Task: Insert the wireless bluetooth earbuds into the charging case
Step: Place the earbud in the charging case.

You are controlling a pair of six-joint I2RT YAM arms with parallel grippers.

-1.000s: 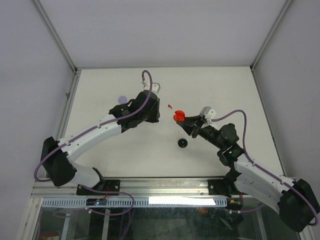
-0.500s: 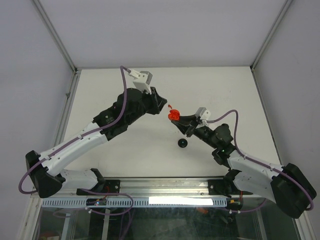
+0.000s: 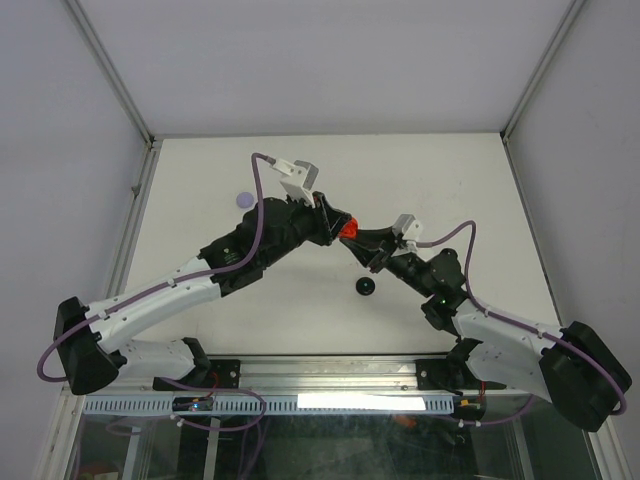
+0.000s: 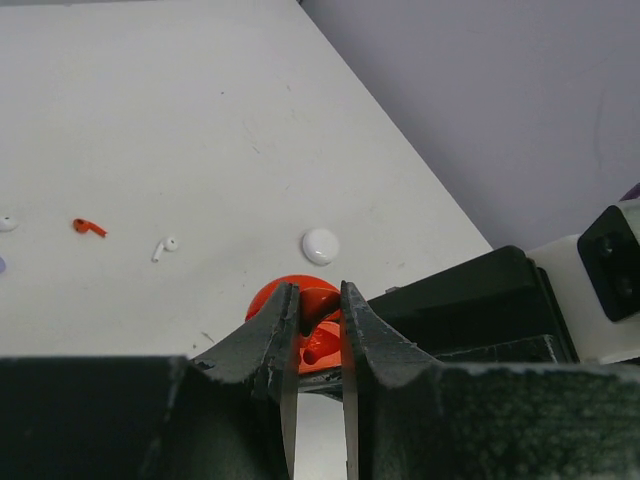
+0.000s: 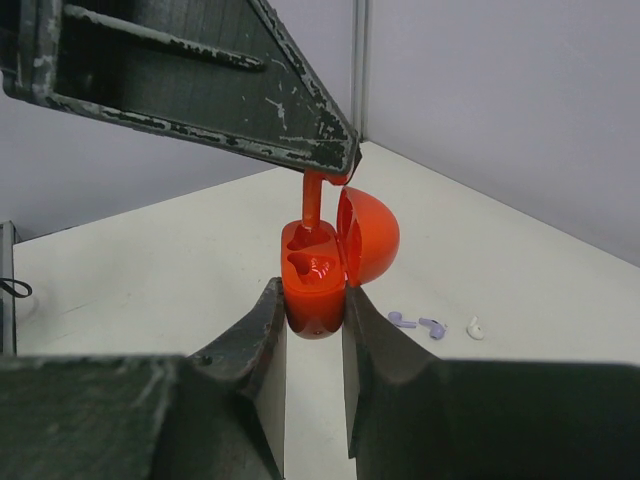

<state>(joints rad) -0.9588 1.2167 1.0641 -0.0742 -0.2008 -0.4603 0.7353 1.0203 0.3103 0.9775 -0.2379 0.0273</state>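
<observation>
no legible text, no labels, brands, numbers, signs

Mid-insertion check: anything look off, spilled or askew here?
Nothing damaged. The open red round charging case sits upright in the right gripper; the left gripper holds a red plastic earbud at its socket. Scattered on the white table lie a loose red earbud, a white earbud and lavender earbuds.

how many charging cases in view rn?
4. Red case, open, held in the right jaws; black case on the table, centre-front; lavender case at the table's far left; white case just beyond the left jaws. More may be hidden.
</observation>
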